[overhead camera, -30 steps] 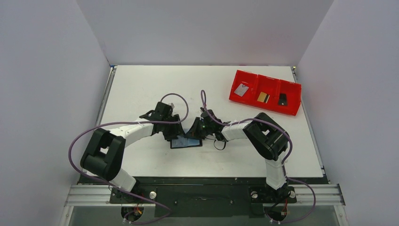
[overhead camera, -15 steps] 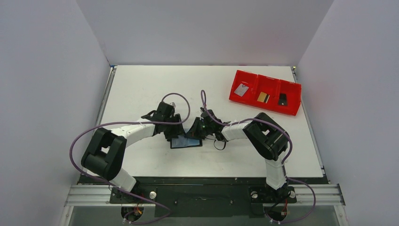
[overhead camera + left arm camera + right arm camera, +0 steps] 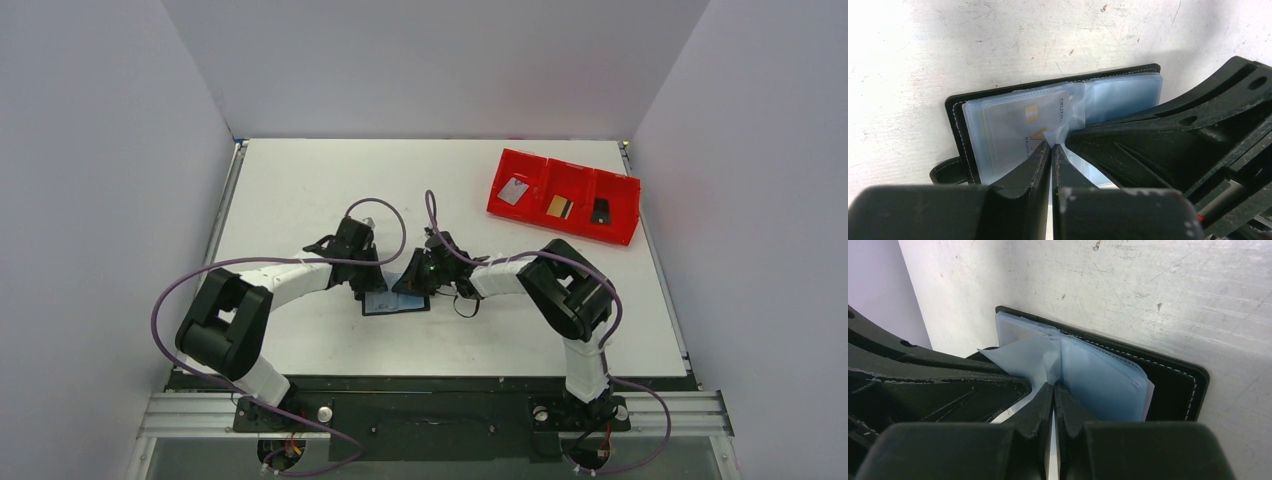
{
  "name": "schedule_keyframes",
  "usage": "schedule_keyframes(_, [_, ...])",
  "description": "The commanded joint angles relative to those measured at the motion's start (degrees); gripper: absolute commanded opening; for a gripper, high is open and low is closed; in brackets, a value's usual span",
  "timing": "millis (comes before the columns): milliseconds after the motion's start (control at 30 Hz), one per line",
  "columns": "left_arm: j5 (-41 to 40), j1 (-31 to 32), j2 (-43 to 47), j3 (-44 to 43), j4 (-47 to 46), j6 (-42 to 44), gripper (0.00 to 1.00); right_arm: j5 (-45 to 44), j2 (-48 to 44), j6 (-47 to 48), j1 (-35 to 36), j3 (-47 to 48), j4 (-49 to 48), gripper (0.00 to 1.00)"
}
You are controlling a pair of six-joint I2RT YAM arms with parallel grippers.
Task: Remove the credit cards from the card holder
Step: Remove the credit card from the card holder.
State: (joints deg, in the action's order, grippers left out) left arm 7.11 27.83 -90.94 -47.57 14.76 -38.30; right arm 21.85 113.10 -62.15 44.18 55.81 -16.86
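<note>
The pale card (image 3: 1023, 125) sits in a slick, floppy sleeve (image 3: 1118, 95) of the card holder (image 3: 954, 125), open mid-table (image 3: 300, 180). It looks light and stiff, so I'd grip its edge. Left hand (image 3: 1051, 146) and right hand (image 3: 1053, 385) each pinch a sleeve.

**Left wrist view.** A flat black stitched card holder (image 3: 955, 131) lay open on a scratched white table (image 3: 998, 40), its clear bluish plastic sleeves (image 3: 1120, 95) fanned. A pale card with a gold mark (image 3: 1020, 122) sat inside one. The left gripper (image 3: 1051, 146) pinched a sleeve corner, its jaws almost touching. The right gripper's black finger (image 3: 1158, 140) lay just beside it.
</note>
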Motion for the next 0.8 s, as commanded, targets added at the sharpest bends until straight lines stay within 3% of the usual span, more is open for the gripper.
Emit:
schedule_keyframes(0, [1.1,0.6,0.7,-0.2,-0.7,0.4,0.00,-5.6,-1.6,3.9,0.2,1.2,11.1,0.06])
schedule_keyframes(167, [1.8,0.6,2.3,-0.3,-0.2,0.0,0.00,-7.3,-6.5,4.9,0.2,3.8,15.3,0.29])
schedule_keyframes(300, [2.6,0.7,2.9,-0.5,-0.3,-0.1,0.00,-11.5,-12.2,5.5,0.1,4.1,20.8,0.41])
schedule_keyframes(600, [5.4,2.2,2.9,-1.1,-2.7,-1.5,0.00,-19.2,-21.8,6.9,-0.9,1.2,26.7,0.47])
schedule_keyframes(767, [6.9,3.2,2.2,-0.9,-5.2,-2.5,0.08,-20.2,-23.8,7.6,-1.4,0.3,27.8,0.47])
